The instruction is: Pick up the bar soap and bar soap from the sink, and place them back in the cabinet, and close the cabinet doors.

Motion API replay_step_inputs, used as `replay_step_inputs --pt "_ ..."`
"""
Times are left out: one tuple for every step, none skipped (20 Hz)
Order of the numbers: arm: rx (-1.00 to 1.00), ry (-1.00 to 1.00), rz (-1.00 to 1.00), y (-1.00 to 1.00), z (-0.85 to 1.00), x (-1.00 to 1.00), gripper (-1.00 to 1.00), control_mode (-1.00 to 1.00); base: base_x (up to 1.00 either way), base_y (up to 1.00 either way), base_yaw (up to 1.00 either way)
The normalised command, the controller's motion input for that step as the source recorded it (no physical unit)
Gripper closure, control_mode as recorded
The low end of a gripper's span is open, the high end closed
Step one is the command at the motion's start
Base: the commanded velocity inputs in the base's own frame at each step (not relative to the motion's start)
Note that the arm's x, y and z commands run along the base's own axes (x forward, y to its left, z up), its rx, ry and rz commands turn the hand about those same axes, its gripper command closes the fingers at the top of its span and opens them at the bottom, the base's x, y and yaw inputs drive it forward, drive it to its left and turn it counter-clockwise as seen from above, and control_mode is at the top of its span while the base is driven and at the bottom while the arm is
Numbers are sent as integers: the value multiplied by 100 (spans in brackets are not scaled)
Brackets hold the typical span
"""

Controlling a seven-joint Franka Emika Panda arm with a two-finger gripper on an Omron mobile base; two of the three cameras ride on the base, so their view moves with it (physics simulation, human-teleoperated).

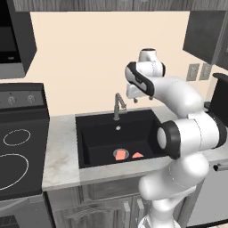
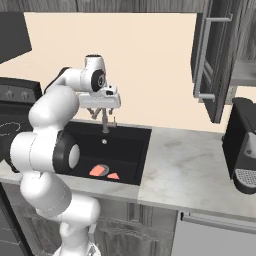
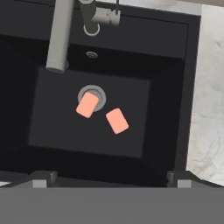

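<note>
Two salmon-orange bar soaps lie on the floor of the black sink [image 3: 166, 65]. One bar soap [image 3: 87, 105] rests partly over the round silver drain [image 3: 99, 92]; the other bar soap [image 3: 117, 120] lies just beside it. Both also show in the base views [image 1: 120, 154] [image 1: 138, 155] [image 2: 97, 170] [image 2: 113, 176]. My gripper [image 3: 111, 180] hangs high above the basin, pointing down, open and holding nothing [image 1: 143, 99] [image 2: 103, 113]. The cabinet [image 2: 244, 73] stands up on the right with its door [image 2: 210, 60] swung open.
A grey gooseneck faucet [image 3: 59, 35] rises at the sink's back edge, close under my hand [image 1: 118, 105]. A black stovetop [image 1: 18, 151] lies to the left. A dark coffee machine [image 2: 242, 145] stands on the marble counter [image 2: 185, 170] to the right.
</note>
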Motion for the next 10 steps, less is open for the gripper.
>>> replay_step_inputs --pt "-8 0 0 0 -30 20 -100 -100 0 0 0" --pt "-8 0 0 0 -29 16 -100 -100 0 0 0" --pt "-6 0 0 0 -29 9 -100 -100 0 0 0" --pt "-5 0 0 0 -29 4 -100 -100 0 0 0" --pt "-1 0 0 0 -24 0 -100 -100 0 0 0" --pt "0 0 0 0 -23 0 -100 -100 0 0 0" --pt "0 0 0 0 -22 0 -100 -100 0 0 0" --pt "0 2 0 0 -20 0 -100 -100 0 0 0" --pt "0 5 0 0 -13 3 -100 -100 0 0 0" --pt "0 7 0 0 -11 9 -100 -100 0 0 0"
